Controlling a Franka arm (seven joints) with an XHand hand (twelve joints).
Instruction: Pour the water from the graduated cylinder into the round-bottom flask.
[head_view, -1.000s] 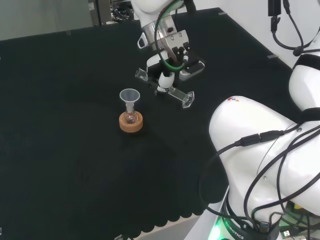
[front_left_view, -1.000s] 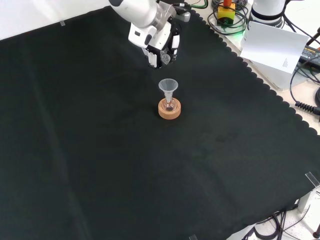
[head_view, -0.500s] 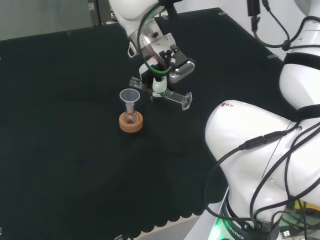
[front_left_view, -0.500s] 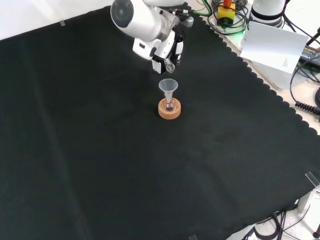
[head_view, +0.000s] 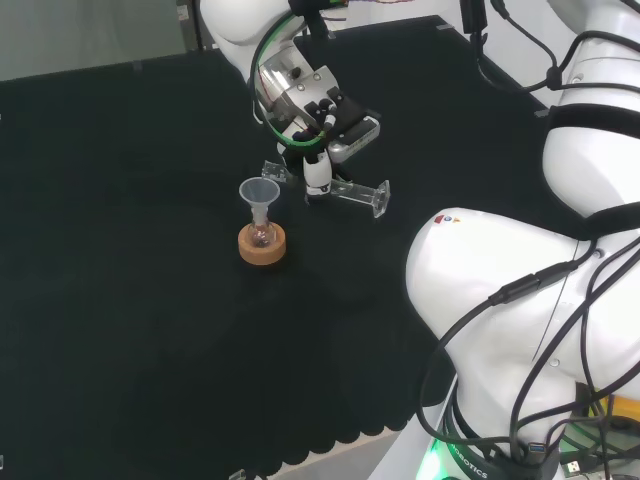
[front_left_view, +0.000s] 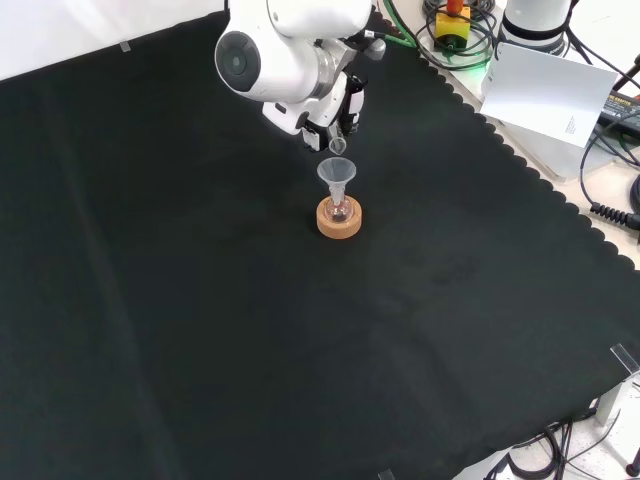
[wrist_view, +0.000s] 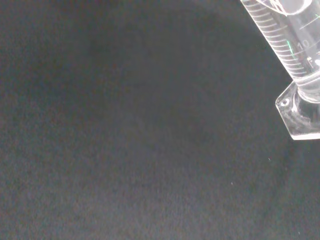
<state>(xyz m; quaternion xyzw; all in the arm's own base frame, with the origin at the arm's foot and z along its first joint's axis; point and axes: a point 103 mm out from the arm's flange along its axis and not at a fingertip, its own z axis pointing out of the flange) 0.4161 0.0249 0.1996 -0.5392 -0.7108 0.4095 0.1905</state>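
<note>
On the black-clothed desk (front_left_view: 200, 330), nearest in the front view, a cork ring stand (front_left_view: 339, 218) carries the small round-bottom flask (front_left_view: 339, 209), which stands upright with a clear funnel (front_left_view: 336, 172) seated in its neck. In the head view the same stand (head_view: 262, 244), flask (head_view: 262, 235) and funnel (head_view: 260, 190) sit left of the arm's big white links. Just beyond the funnel, the hand (head_view: 318, 120) has its fingers curled round the graduated cylinder (head_view: 335, 189), which is tipped close to level above the cloth. Its open mouth lies just beside the funnel's rim, and its flat foot points away to the right in the head view. In the front view the hand (front_left_view: 335, 115) hangs directly behind the funnel. The wrist view shows the cylinder's scale and clear foot (wrist_view: 300, 112) over bare cloth
</note>
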